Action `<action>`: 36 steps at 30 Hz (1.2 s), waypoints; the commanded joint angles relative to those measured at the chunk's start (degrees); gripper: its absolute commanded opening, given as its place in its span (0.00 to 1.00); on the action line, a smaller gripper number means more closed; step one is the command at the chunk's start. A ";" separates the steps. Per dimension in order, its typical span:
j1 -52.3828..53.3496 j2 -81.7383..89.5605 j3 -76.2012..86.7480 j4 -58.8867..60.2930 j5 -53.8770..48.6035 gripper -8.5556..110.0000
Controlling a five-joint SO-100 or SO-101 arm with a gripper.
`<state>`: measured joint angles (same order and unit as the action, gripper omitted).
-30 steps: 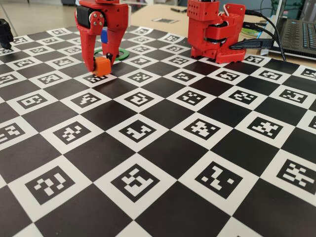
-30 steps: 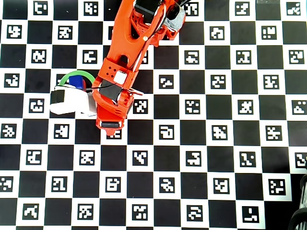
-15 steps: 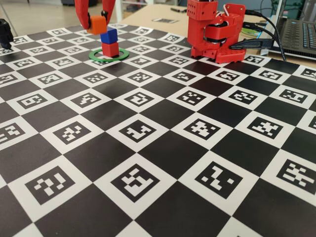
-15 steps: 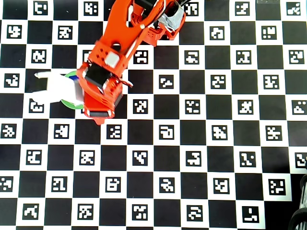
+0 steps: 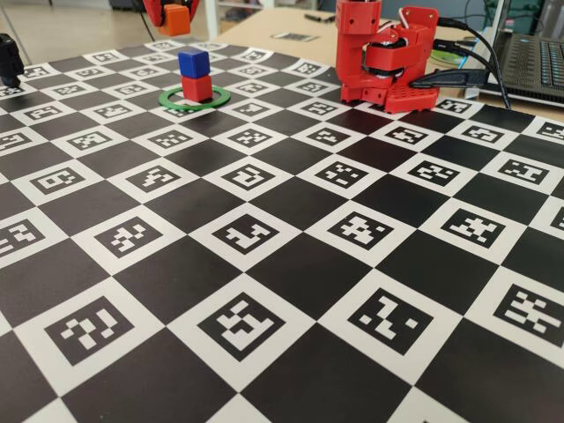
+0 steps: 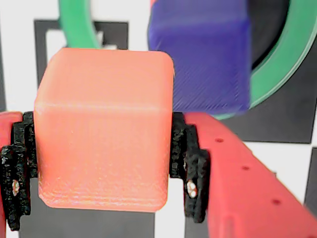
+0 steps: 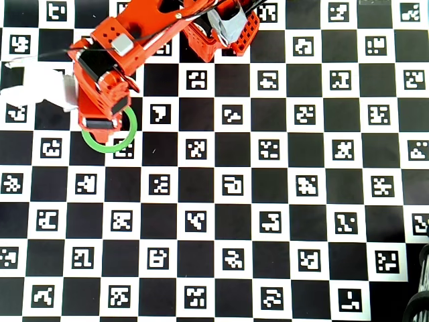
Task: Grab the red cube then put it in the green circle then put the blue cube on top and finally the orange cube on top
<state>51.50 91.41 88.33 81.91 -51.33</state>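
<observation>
orange cube (image 6: 104,129): matt plastic, fine layered lines, rounded edges | blue cube (image 6: 203,54): same ribbed matt plastic | green circle (image 6: 292,54): smooth plastic, slight sheen | gripper (image 6: 101,168): red plastic with small holes, black rough pads (image 6: 190,168) | checkered board (image 5: 291,273): smooth, slightly glossy print

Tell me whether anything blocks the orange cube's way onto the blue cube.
Nothing visible does. The gripper holds the orange cube in the air above the stack; the blue cube sits on the red cube inside the green circle, its top bare.
</observation>
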 commanded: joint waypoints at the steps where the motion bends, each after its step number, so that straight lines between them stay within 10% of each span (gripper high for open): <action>1: 1.76 5.98 -0.44 -1.05 -1.32 0.11; 36: 3.08 9.67 6.06 -1.14 -11.43 0.11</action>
<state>54.32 94.92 94.92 80.51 -62.40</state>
